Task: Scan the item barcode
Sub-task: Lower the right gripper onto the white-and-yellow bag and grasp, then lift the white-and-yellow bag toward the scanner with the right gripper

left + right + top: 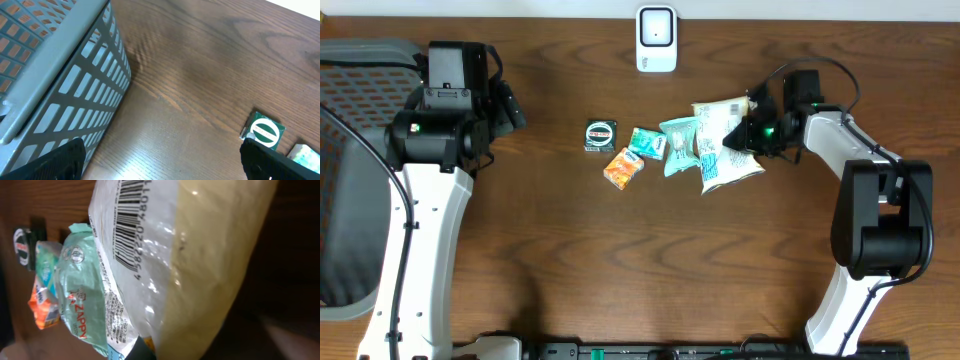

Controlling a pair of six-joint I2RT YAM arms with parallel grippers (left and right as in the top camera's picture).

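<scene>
Cream snack bag (720, 114), barcode (131, 222) showing, lies among packets (678, 146) right of the counter's (570, 260) middle, its rim pinched in the right jaws. Left jaws gape wide beside the grey basket (60, 75) at the left edge.

A dark wood-grain desk (560, 260) carries a white scanner (656, 38) at its far edge. Nearer the robot than the scanner, a row of small goods lies across the wood: a square green-and-black box (601, 135) to the scanner's left, an orange packet (624, 168) just beyond it, then a small teal packet (647, 143) and a larger teal packet (680, 145). Right of the scanner lies a white, blue and cream bag (723, 115). Far to the scanner's left stands a grey mesh basket (65, 75).
</scene>
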